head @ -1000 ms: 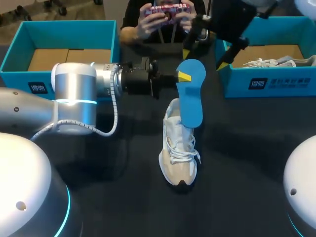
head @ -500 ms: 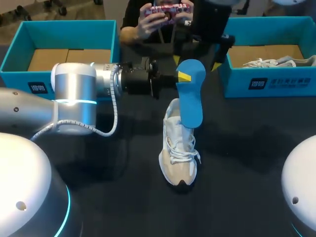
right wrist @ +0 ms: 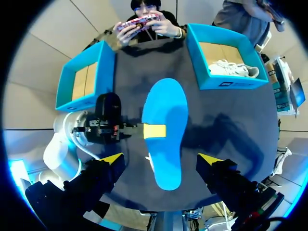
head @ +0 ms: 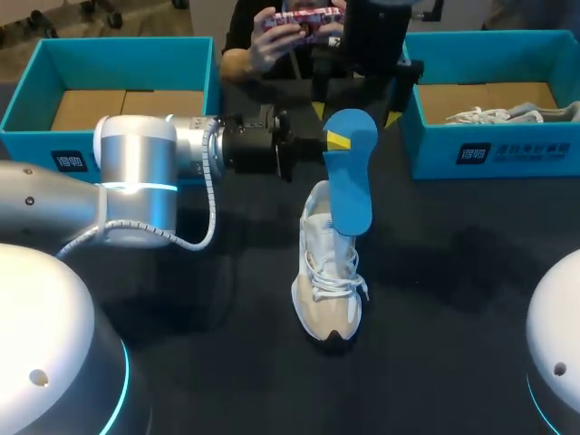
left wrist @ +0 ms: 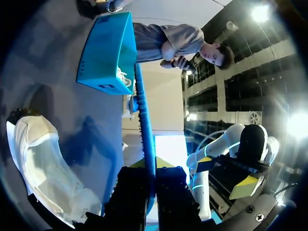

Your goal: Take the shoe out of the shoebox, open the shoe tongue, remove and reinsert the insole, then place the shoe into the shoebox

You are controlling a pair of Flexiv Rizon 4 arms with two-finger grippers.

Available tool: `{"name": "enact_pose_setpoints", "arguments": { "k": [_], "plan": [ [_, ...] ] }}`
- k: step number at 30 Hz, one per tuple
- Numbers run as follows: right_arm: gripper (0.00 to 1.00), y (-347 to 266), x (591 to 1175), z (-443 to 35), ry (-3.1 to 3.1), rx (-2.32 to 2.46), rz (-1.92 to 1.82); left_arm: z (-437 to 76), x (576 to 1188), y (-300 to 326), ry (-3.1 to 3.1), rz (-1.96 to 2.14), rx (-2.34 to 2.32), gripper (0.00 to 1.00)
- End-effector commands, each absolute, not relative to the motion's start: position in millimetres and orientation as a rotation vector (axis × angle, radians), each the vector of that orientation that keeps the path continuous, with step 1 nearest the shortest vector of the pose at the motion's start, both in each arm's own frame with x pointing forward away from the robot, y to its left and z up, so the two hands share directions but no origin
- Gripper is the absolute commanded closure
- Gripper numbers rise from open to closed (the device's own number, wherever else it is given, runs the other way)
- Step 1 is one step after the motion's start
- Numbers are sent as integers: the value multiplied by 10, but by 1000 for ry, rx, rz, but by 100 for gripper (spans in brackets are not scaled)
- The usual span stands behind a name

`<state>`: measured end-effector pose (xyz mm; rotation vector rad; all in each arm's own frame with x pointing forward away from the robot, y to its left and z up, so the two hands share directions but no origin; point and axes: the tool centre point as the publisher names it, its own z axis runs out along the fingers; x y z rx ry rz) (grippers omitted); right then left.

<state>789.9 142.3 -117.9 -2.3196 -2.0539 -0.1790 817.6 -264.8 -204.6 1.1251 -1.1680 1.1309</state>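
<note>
Blue insole is out of the shoe, pinched at 1 long edge by the left gripper. The left wrist view shows it edge-on, clamped between both fingers. It hangs in the air over the shoe's heel end, broad face up, with its near end overlapping the shoe's collar in the head view; can't tell if they touch there.

Shoe is white and beige, upright on the dark table, toe toward the robot, heel away, laces in place.

Left arm comes in level, to the left of the shoe's heel.

Right gripper sits beyond the shoe's heel and above the insole, its 2 fingers spread wide and gripping nothing. Its wrist view looks straight down on the insole, framed by the yellow tips.

2 teal boxes stand beyond the shoe. The left box is well off to the shoe's left, with brown cardboard inside. The right box is well off to its right, with a 2nd white shoe in it.
</note>
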Motion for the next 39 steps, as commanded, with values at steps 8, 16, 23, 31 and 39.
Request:
{"name": "enact_pose_setpoints", "arguments": {
  "k": [8, 16, 23, 31, 39],
  "plan": [
    [0, 1110, 7822, -1181, -1966, -2221, -398, -1996, 8223, -2609, -1192, 1163, 1077, 100],
    [0, 920, 7779, -1208, -1870, -2098, -585, -1976, 8250, -2572, -1188, 1180, 1064, 100],
    [0, 820, 7769, -1195, -1807, -2023, -722, -1953, 8247, -2536, -1178, 1186, 1057, 100],
    [0, 669, 7751, -1231, -1687, -1875, -900, -1929, 8241, -2498, -1165, 1185, 1045, 100],
    [0, 542, 7705, -1284, -1585, -1747, -1016, -1855, 8219, -2465, -1157, 1208, 996, 100]
  ]
}}
